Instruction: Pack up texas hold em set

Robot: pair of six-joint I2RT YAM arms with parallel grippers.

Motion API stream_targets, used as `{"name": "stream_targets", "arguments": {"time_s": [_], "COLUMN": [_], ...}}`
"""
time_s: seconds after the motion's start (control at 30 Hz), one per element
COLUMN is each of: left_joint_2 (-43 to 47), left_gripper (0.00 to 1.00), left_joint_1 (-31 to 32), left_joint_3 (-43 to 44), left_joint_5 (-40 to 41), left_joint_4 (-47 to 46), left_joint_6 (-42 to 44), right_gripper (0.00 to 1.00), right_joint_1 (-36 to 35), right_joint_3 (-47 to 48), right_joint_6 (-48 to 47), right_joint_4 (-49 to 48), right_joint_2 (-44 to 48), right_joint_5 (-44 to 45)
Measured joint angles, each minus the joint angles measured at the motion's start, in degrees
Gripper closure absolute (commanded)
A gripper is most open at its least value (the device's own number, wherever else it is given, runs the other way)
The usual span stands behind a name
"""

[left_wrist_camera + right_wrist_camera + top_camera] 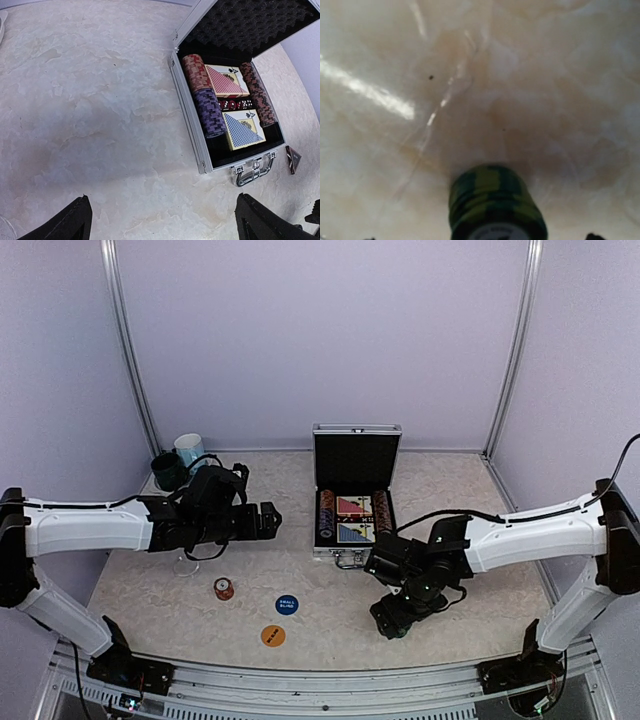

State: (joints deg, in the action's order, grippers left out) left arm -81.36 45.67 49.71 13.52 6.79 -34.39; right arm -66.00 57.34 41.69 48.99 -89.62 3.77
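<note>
pale marbled tabletop, closed in by plain lilac walls, carries a small silver case standing open near the middle, its foam-lined lid upright. inside the case, a red chip stack and a purple chip stack lie along its left wall and a darker chip stack along its right. a red card deck and a blue card deck lie between them.

to the left front of the case lie a short orange chip stack, a blue button and an orange button, each apart from the others. a dark triangular marker lies just right of the case's handle.

the left gripper hovers left of the case, fingers wide apart and empty. the right gripper is in front of the case with its jaws spread. a green chip stack stands between them, clear of the barely visible fingertips. a dark green mug and a light blue mug sit far left of the case.
</note>
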Motion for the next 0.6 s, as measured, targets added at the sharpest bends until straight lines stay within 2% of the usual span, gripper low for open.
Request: {"name": "stream_targets", "arguments": {"time_s": [0.6], "left_joint_2": [-0.02], "left_gripper": [0.01], "left_joint_1": [0.00], "left_joint_3": [-0.22], "left_joint_5": [-0.79], "left_joint_4": [-0.48], "left_joint_6": [0.00], "right_gripper": [0.24], "right_joint_1": [0.00], "right_joint_3": [-1.95], "right_joint_6": [-1.40], "right_joint_4": [-4.35], "right_joint_2": [-5.01], "right_joint_5": [-1.22]}}
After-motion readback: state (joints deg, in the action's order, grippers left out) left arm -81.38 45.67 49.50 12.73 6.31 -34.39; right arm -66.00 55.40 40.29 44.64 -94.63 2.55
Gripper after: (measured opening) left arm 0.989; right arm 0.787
